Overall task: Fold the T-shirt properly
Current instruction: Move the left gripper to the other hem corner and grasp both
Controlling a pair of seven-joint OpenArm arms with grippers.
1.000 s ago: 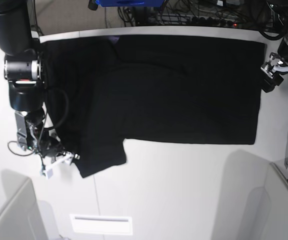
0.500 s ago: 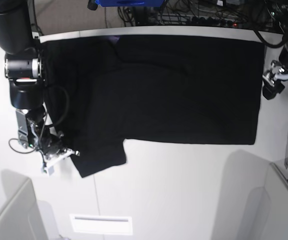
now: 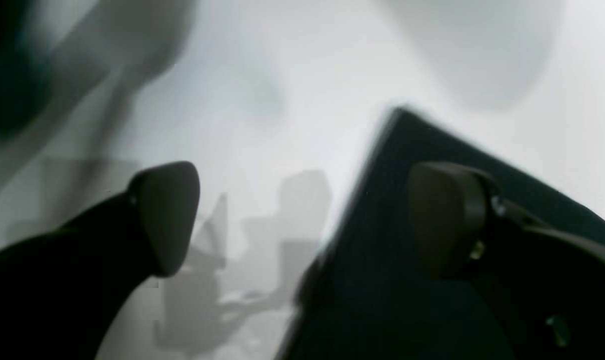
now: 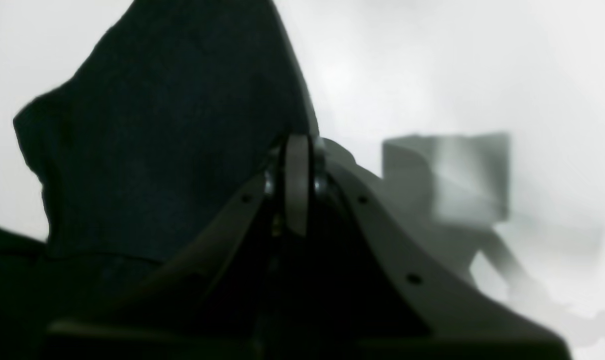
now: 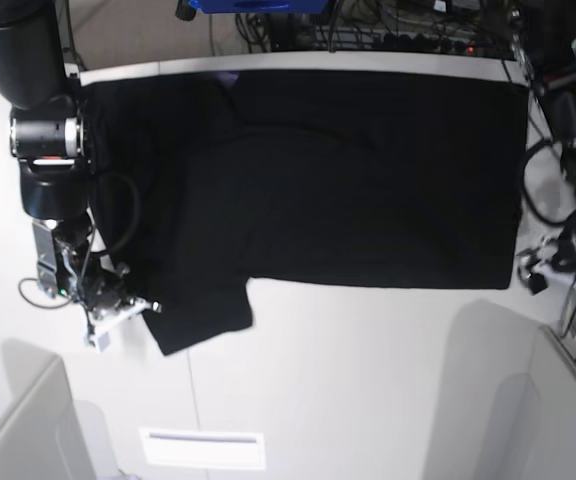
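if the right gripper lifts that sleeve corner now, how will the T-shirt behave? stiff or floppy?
Likely floppy: the T-shirt lies flat with soft creases, and the sleeve edge curls by the shut right gripper. It probably drapes and trails rather than rising whole. Thin cloth might slip from a pinch. The open left gripper holds nothing.

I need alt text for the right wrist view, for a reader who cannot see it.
The right gripper, jaws shut, pinches the edge of the large black cloth T-shirt, whose sleeve spreads out beyond the fingertips. Behind it lies the blurred white table.
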